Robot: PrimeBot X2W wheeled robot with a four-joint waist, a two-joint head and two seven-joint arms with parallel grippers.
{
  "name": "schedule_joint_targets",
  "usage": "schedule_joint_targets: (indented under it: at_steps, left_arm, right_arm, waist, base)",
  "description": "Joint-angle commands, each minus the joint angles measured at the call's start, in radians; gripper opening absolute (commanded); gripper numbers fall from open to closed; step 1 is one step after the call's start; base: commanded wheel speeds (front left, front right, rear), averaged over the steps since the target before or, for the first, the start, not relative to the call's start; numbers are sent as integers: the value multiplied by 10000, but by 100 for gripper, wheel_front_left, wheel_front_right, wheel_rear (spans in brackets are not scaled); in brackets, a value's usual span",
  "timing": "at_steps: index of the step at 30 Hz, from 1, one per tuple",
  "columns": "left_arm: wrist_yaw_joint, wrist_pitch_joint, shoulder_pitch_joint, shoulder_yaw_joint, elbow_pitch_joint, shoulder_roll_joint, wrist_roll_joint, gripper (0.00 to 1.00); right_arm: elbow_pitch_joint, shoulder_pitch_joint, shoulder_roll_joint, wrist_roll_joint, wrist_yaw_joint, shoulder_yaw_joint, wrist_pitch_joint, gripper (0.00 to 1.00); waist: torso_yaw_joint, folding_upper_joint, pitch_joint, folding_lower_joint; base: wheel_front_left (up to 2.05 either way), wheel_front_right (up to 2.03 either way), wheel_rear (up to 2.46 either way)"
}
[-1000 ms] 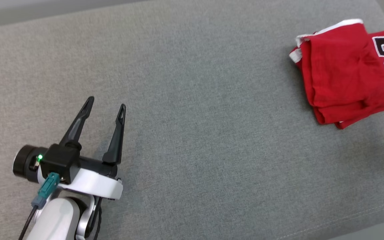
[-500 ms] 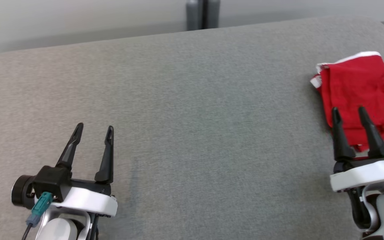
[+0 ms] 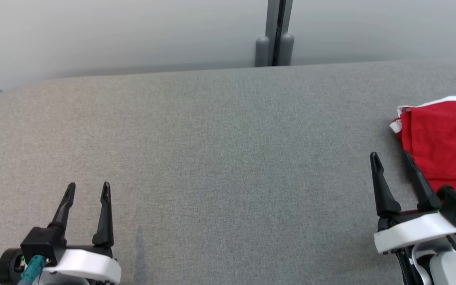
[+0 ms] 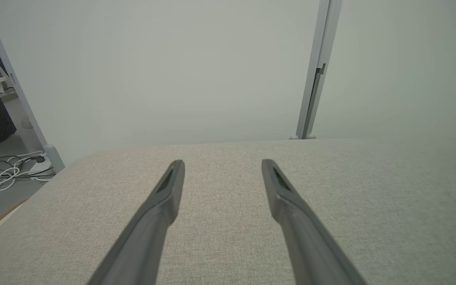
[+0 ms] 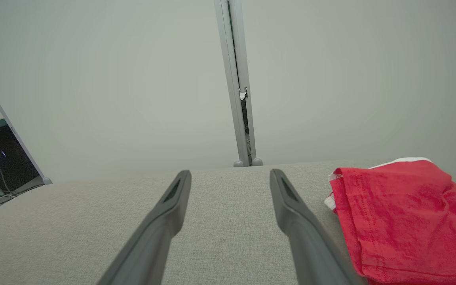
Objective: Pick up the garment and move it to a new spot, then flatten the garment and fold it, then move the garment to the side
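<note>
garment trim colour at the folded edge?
White trim on the red garment; clearest in the head view.

Garment (image 3: 443,142) cut off at right edge

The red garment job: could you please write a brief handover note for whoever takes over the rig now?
Left gripper: jaws open, empty, over the grey fabric surface.
Right gripper: jaws open, empty, beside the red garment with white trim.
Garment: folded, lying at the surface's right end.
Done: apparently folding and moving aside.
Left: probably nothing; check the fold.
</note>
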Motion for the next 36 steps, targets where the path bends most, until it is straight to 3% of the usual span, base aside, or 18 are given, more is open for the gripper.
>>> schedule_joint_targets:
  at_steps: [1, 13, 36]
  left_arm:
    - [34, -41, 108, 9, 26, 52, -31, 100]
    - [169, 135, 1097, -81, 70, 137, -175, 100]
    - [363, 172, 1220, -175, -115, 177, -306, 100]
  right_arm:
    - [-47, 172, -33, -95, 2, -72, 51, 100]
    - [-501, 1337, 128, -549, 2, -479, 569, 100]
    - [-1451, 2250, 237, -834, 2, -815, 1121, 100]
  waist:
    - [76, 0, -195, 0]
    - [99, 0, -1123, 0]
    - [302, 0, -1330, 0]
  base:
    - [0, 0, 0]
    - [0, 0, 0]
    - [0, 0, 0]
